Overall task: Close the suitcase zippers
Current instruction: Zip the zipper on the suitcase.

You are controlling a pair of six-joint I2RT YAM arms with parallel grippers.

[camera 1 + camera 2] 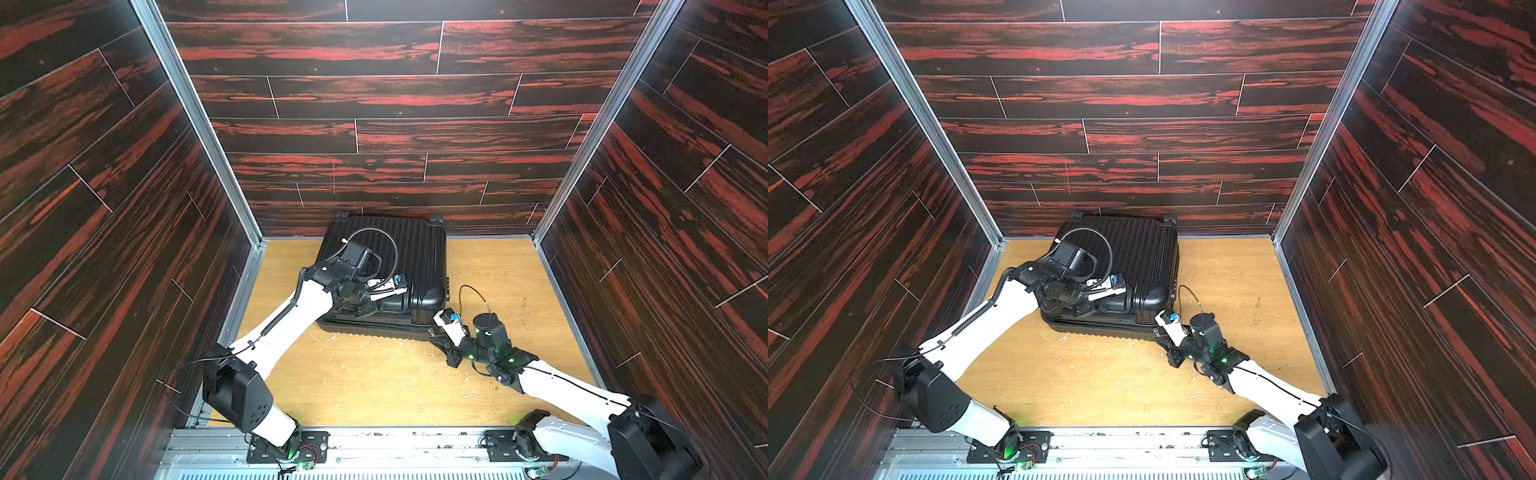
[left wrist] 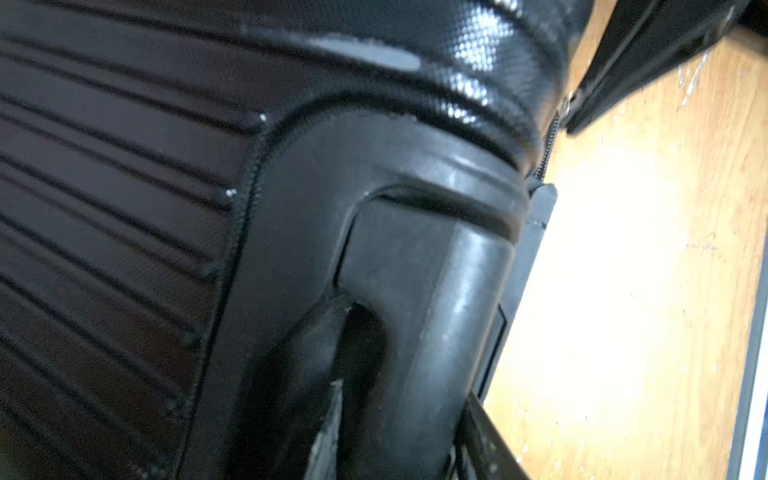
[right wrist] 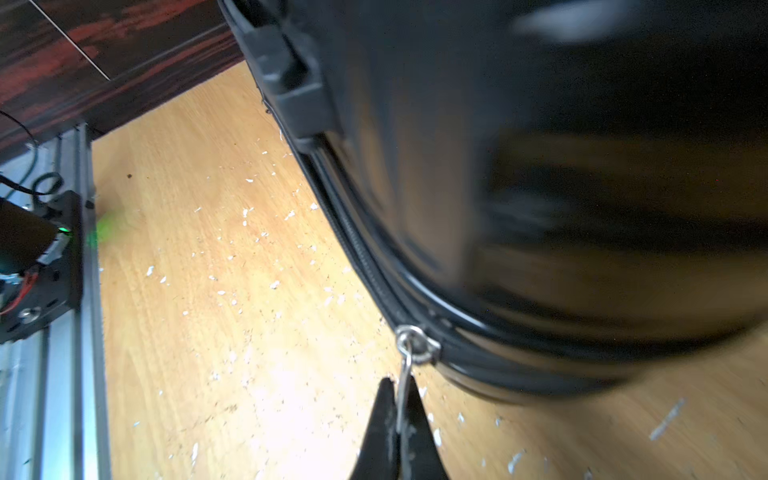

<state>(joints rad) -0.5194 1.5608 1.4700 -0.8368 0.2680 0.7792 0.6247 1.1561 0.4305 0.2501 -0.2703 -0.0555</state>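
Right gripper pinches the zipper pull just beyond its tips, at a corner of the suitcase. Left gripper clasps the handle. The seam beyond looks not yet zipped.

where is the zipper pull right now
In the right wrist view the zipper pull is pinched in the shut jaws of the right gripper, at the seam on the near right corner of the suitcase.

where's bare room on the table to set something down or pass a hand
Freest: light wooden tabletop between the black ribbed hard-shell suitcase and the front aluminium rail. Also right of the suitcase, up to the right wall. Crowded: its near right corner, where the right end effector pinches the silver zipper pull.
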